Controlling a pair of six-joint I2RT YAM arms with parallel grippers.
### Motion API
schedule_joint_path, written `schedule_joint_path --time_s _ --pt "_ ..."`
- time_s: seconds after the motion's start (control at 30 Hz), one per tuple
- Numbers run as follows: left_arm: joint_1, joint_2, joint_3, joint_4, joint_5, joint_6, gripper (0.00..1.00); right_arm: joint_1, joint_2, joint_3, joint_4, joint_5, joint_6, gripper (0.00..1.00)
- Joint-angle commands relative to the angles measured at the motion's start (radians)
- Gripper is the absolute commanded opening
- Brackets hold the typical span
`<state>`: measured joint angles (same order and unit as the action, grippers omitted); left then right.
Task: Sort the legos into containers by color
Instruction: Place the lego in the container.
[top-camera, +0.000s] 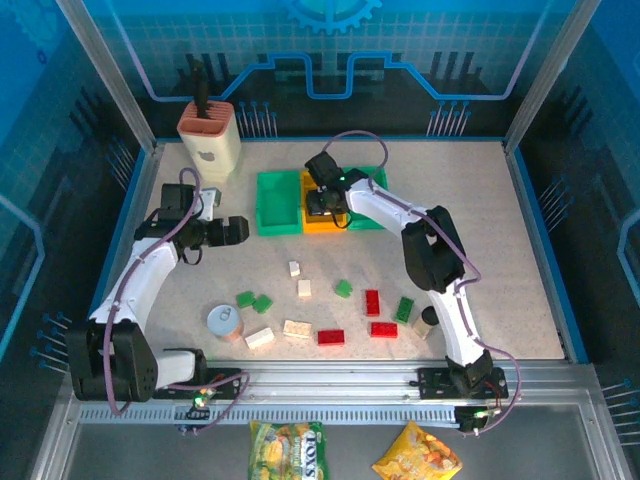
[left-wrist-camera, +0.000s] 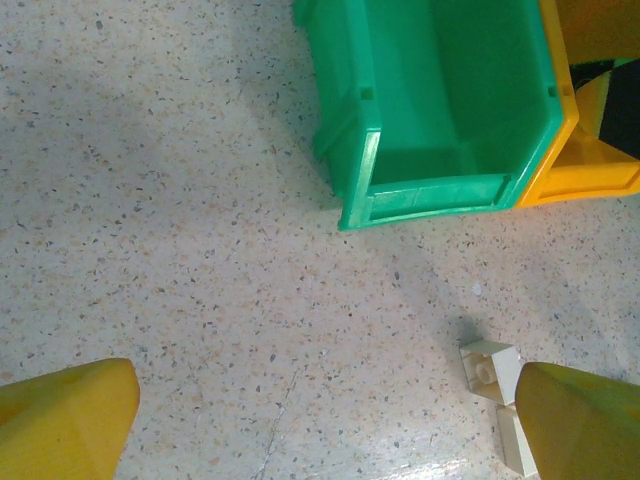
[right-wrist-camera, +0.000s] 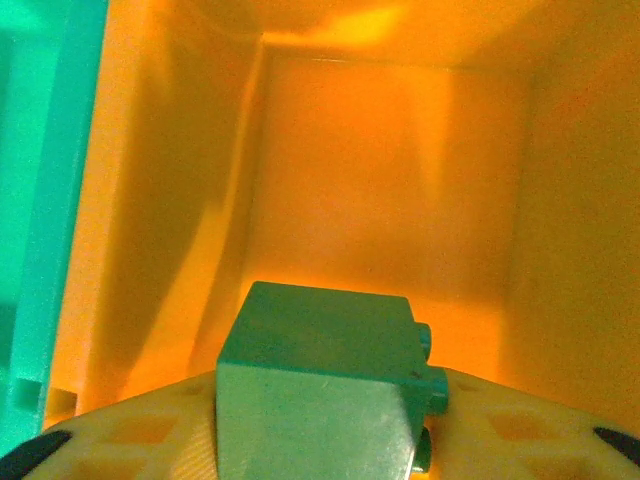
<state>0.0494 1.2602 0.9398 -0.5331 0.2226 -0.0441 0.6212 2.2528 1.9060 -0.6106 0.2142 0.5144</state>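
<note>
Your legos (top-camera: 331, 337) lie scattered across the near worktop (top-camera: 480, 260): red, green and cream bricks. Beyond them the containers (top-camera: 278, 229) stand in a row, green, yellow-orange, green. One green brick (right-wrist-camera: 330, 370) is within the yellow-orange bin (right-wrist-camera: 390, 170).

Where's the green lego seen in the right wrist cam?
In the right wrist view the green lego sits between the fingers of the right gripper, inside the yellow-orange bin, flanked by green bins.
</note>
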Motion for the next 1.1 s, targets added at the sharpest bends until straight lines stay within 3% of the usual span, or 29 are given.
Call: schedule_joint_path --time_s 0.0,0.4,0.7,0.93,1.07 --pt "-0.002 -0.015 0.028 0.007 0.003 -0.025 0.98 0.019 0.011 0.035 -0.013 0.034 -0.011 0.53" --pt "-0.003 -0.010 0.052 -0.049 -0.031 -0.029 0.96 0.031 -0.076 0.003 -0.002 0.043 -0.010 0.57" --pt "-0.013 0.015 0.096 -0.115 -0.049 -0.113 0.92 0.046 -0.232 -0.133 0.033 0.040 -0.020 0.57" --pt "-0.096 0.035 0.141 -0.224 -0.140 -0.225 0.84 0.036 -0.392 -0.306 0.039 0.079 0.004 0.57" --pt "-0.193 0.070 0.163 -0.238 -0.189 -0.297 0.81 0.013 -0.473 -0.401 0.034 0.078 0.032 0.57"
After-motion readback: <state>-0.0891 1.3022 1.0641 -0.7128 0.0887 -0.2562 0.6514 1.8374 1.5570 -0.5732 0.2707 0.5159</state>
